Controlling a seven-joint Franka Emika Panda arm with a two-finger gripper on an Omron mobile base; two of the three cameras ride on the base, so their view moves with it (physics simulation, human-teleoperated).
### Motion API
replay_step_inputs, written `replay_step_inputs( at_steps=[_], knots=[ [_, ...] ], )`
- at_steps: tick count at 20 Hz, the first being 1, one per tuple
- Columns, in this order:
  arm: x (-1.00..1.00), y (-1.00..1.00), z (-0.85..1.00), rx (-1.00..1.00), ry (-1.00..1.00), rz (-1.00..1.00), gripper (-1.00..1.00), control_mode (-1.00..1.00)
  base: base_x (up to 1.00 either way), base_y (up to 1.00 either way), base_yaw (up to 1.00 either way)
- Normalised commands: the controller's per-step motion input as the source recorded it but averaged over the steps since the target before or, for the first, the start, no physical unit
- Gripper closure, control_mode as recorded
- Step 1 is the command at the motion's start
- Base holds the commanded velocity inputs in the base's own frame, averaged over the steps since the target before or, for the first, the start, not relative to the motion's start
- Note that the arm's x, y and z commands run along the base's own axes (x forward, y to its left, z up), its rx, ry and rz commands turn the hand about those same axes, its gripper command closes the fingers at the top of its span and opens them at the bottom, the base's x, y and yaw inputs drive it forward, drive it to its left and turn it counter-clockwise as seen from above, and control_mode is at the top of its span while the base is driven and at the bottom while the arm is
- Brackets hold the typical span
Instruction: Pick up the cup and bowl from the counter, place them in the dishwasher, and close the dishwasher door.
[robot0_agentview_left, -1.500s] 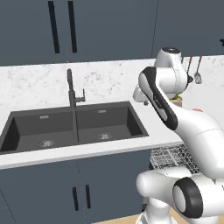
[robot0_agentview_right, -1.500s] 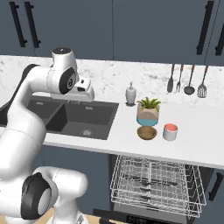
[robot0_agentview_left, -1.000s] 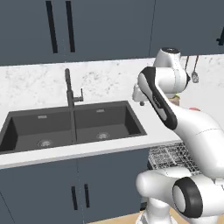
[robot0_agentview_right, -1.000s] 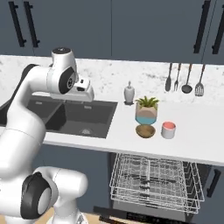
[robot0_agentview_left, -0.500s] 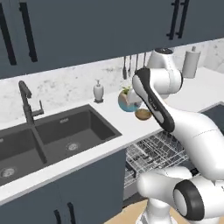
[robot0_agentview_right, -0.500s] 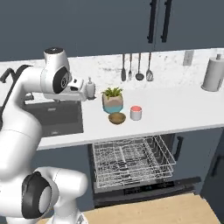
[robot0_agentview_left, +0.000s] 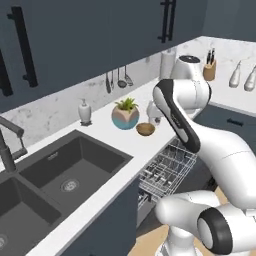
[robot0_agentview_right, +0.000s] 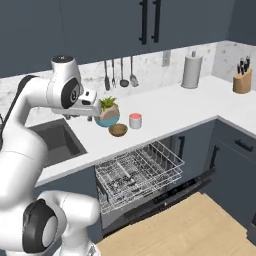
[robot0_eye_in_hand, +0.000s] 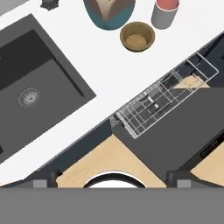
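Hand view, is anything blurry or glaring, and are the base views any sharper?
Hand view: even light, no glare; bowl crisp, wire rack slightly soft. Right base view: cup sharp, with faint shadow on counter. Left base view: similarly flat, rendered lighting.

A pale grey cup (robot0_agentview_right: 135, 120) with salmon-red inside and a brown bowl (robot0_agentview_right: 118, 130) sit on the white, grey-veined bench (robot0_agentview_right: 165, 112) beside a pink-and-teal plant pot (robot0_agentview_right: 107, 118).

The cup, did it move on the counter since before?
No. The cup sits right of the bowl and the plant pot, as before. The whole picture shifted because the base drove, not the cup.
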Motion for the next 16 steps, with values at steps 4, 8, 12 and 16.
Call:
replay_step_inputs(
  at_steps=[4, 8, 12, 16],
  knots=[
    [0.00, 0.00, 0.00, 0.00, 0.00, 0.00, -1.00, 1.00, 0.33, 0.78, -0.38],
    [0.00, 0.00, 0.00, 0.00, 0.00, 0.00, -1.00, 1.00, 0.40, 0.51, -0.27],
    [0.00, 0.00, 0.00, 0.00, 0.00, 0.00, -1.00, 1.00, 0.23, 0.36, -0.20],
    [0.00, 0.00, 0.00, 0.00, 0.00, 0.00, -1.00, 1.00, 0.32, 0.36, -0.24]
  ],
)
